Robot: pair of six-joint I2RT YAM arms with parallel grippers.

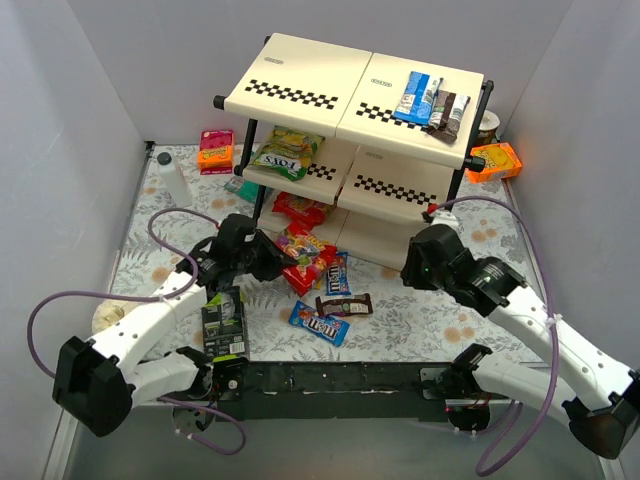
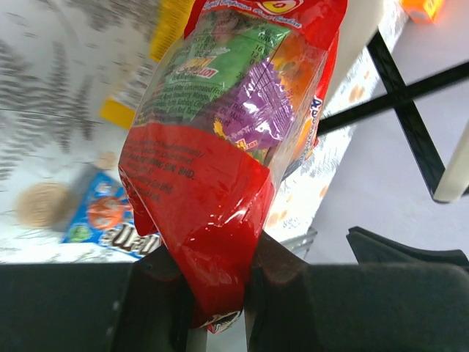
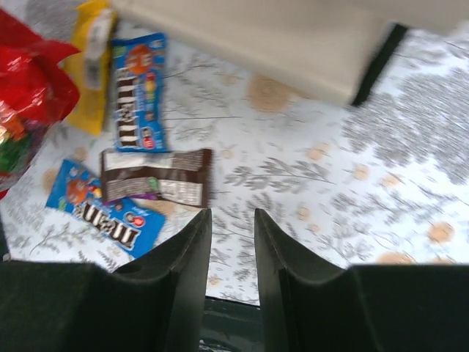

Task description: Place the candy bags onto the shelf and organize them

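Candy is split between rack and table. The left gripper (image 2: pixel 212 282) pinches the lower end of a red bag (image 2: pixel 205 183) with bright sweets showing through its clear window. It is held just near of the shelf (image 1: pixel 300 85), in front of its left half.

The right gripper (image 3: pixel 233 220) hovers over the floral table (image 3: pixel 381 191) by the shelf's right front post. Its fingers are drawn close, with only a narrow gap and nothing between them.

On the top tier, right panel, two blue packets (image 1: pixel 418 95) and two dark bars (image 1: pixel 448 110) lie side by side. A green-yellow Fox's bag (image 1: pixel 285 152) sits on the middle tier at left, and another red packet (image 1: pixel 300 208) lies below it.

Unshelved on the table are a blue M&M's bag (image 1: pixel 320 322) with a dark brown bar (image 1: pixel 343 304) overlapping its far edge, and a second M&M's packet (image 1: pixel 338 272) just beyond.
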